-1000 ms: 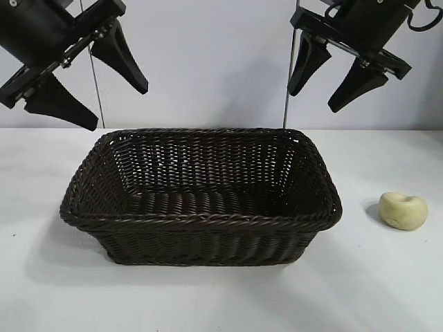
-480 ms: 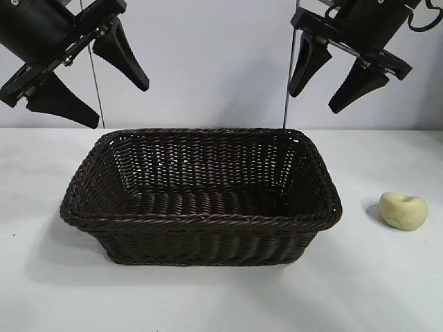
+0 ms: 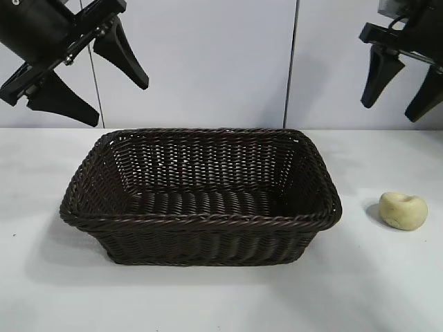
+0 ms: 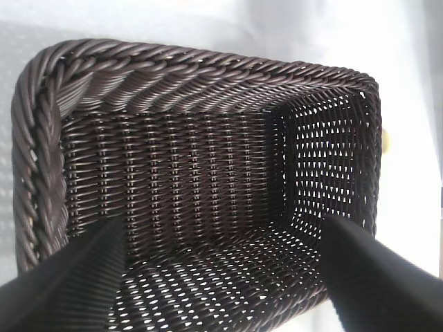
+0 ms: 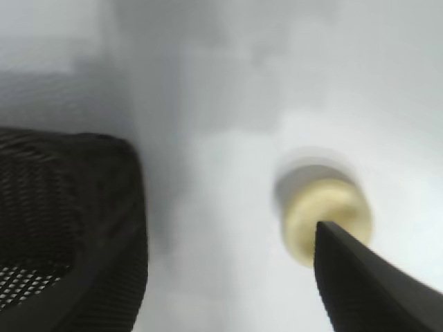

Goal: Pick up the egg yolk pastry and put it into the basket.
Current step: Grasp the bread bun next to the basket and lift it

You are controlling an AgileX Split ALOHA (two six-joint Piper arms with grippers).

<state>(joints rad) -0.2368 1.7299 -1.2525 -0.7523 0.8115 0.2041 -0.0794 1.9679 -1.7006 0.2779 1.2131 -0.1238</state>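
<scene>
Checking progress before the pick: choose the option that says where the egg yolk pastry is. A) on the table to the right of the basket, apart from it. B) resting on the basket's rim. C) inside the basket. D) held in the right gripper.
A: the egg yolk pastry lies on the white table, clear of the basket, with the open right gripper high above it and holding nothing.

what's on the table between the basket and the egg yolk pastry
Nothing: the exterior view shows only bare white table between the basket and the egg yolk pastry.
</scene>
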